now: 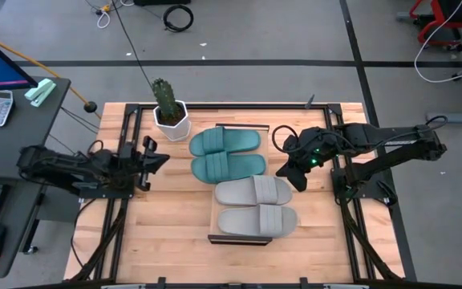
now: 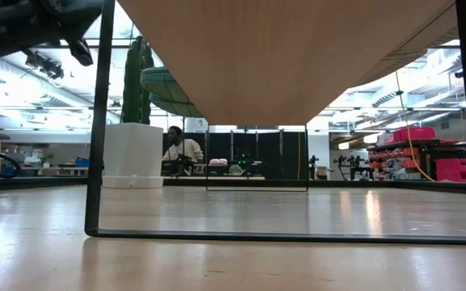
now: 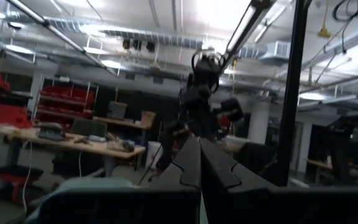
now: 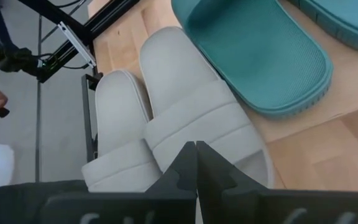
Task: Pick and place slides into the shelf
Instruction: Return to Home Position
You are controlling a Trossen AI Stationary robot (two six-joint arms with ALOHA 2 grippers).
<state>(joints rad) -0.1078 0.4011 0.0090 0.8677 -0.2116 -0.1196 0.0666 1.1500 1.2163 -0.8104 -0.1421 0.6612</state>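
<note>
1. The placing is judged finished. All four slides lie on the shelf (image 1: 215,213), which stands mid-worktop (image 1: 175,233) and runs lengthwise between the two arms. The step in hand is taken to be the return of the arms to rest.
2. The right gripper (image 4: 196,149) is held well above the worktop between the shelf and the right edge, close beside the grey slides (image 1: 253,191). Its claw is closed and nothing is held in it.
3. The left gripper (image 3: 199,155) is parked near the left edge, well apart from the shelf. Its claw is likewise pressed together and empty.
4. For the next move, the right arm would need to be lifted and drawn back toward the right edge without the nearest slide being brushed.
5. Counted: two teal slides (image 1: 224,142) at the shelf end nearer the cactus (image 1: 169,112), two grey slides at the other end, one shelf and one cactus.
</note>
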